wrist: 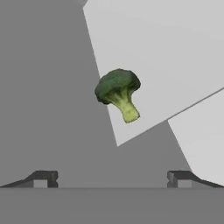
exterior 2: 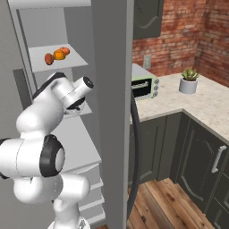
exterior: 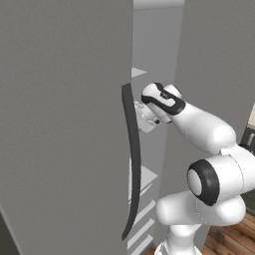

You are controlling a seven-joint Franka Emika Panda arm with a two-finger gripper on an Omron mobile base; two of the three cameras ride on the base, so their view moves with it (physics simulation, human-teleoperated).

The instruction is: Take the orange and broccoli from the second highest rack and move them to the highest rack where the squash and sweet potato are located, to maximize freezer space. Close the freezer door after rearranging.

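The broccoli [wrist: 118, 94] lies on the pale second highest rack [wrist: 166, 65], ahead of my gripper [wrist: 110, 179] and apart from it. The jaws stand wide open with nothing between the fingertips [wrist: 41, 179]. In the right base view the highest rack [exterior 2: 76, 60] carries three orange-red pieces; the round bright one in the middle looks like the orange [exterior 2: 58, 55], and I cannot tell which of the other two is the squash and which the sweet potato. The freezer door [exterior: 64, 124] stands open at the left, its dark handle [exterior: 132, 164] close beside my hand.
A second grey door panel [exterior 2: 112, 112] with a dark handle [exterior 2: 135, 147] stands right of the arm. Beyond it are a toaster oven [exterior 2: 144, 85], a potted plant [exterior 2: 188, 80] on the counter [exterior 2: 201, 105], dark cabinets and a brick wall. Lower racks [exterior: 147, 219] sit below.
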